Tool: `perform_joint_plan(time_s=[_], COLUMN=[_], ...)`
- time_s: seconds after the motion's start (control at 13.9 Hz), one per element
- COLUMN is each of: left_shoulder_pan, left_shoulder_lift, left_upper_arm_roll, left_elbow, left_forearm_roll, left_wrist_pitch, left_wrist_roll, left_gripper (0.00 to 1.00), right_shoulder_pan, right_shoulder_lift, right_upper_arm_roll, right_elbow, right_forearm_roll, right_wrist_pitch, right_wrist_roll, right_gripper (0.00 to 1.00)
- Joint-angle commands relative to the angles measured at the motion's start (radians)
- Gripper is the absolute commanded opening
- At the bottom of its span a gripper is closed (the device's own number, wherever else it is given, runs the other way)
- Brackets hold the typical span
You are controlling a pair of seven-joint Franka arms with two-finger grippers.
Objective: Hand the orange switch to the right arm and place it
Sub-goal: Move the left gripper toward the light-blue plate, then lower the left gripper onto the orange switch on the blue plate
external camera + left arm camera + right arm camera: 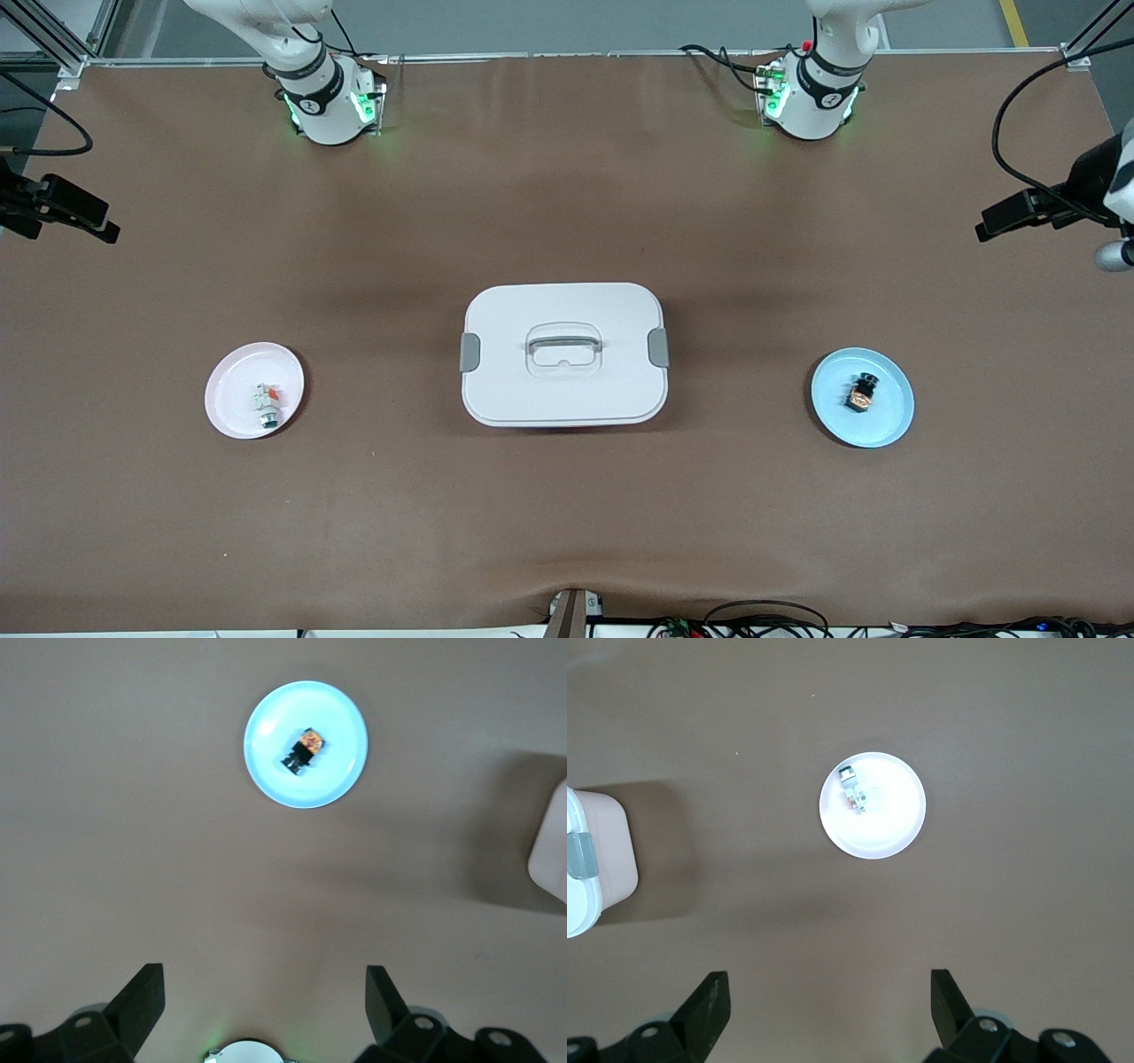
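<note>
A brown, matte-covered table [567, 523] fills the front view, with the two white jointed arms rising from their bases along its edge farthest from the front camera. At the middle of the table sits the biggest item, a white rectangular plastic box with a lid that has grey side clips and a recessed handle [564, 354]; one corner of it shows in each wrist view. Toward the left arm's end lies a round pale-blue plate [862, 397], and toward the right arm's end a round white-pink plate [254, 390], both about level with the box and well apart from it. The orange switch [861, 392], a tiny black blocky part with an orange-copper centre, rests on the blue plate near its middle (it lies tilted across the plate in the left wrist view [302, 750]). A small white-and-green part with a red bit [267, 405] lies on the white-pink plate, a little off its centre. The left gripper [264, 992] hangs high over bare table near the blue plate, its two black fingers [142, 997] spread wide with nothing between them. The right gripper [830, 997] hangs likewise high over bare table near the white-pink plate, fingers [707, 999] just as far apart and holding nothing.
</note>
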Motion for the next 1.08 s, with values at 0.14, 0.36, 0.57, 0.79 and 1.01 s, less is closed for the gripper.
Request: perform_joint_plan(time_s=[0.14, 0.36, 0.57, 0.79, 1.01], left_shoulder_pan=[0.019, 0.019, 0.019, 0.013, 0.009], left_shoulder_lift=[0.015, 0.050, 0.154, 0.260, 0.347], left_upper_arm_roll=[-0.002, -0.004, -0.004, -0.004, -0.004], left_elbow=[-0.127, -0.255, -0.288, -0.285, -0.285], left_forearm_roll=[0.011, 0.014, 0.014, 0.020, 0.023], left_wrist_pitch=[0.166, 0.374, 0.528, 0.640, 0.749], left_wrist_roll=[-0.274, -0.474, -0.773, -0.974, -1.057], left_gripper=[1.00, 1.00, 1.00, 1.00, 1.00], right_shoulder_pan=[-0.023, -0.023, -0.023, -0.023, -0.023], right_shoulder_lift=[-0.012, -0.012, -0.012, -0.012, -0.012], right_upper_arm_roll=[0.012, 0.012, 0.012, 0.012, 0.012], right_elbow=[-0.018, -0.018, -0.018, -0.018, -0.018], right_forearm_roll=[0.001, 0.001, 0.001, 0.001, 0.001], right_wrist_pitch=[-0.001, 0.000, 0.002, 0.002, 0.002], right_wrist_roll=[0.002, 0.002, 0.002, 0.004, 0.004], right_gripper=[1.00, 1.00, 1.00, 1.00, 1.00])
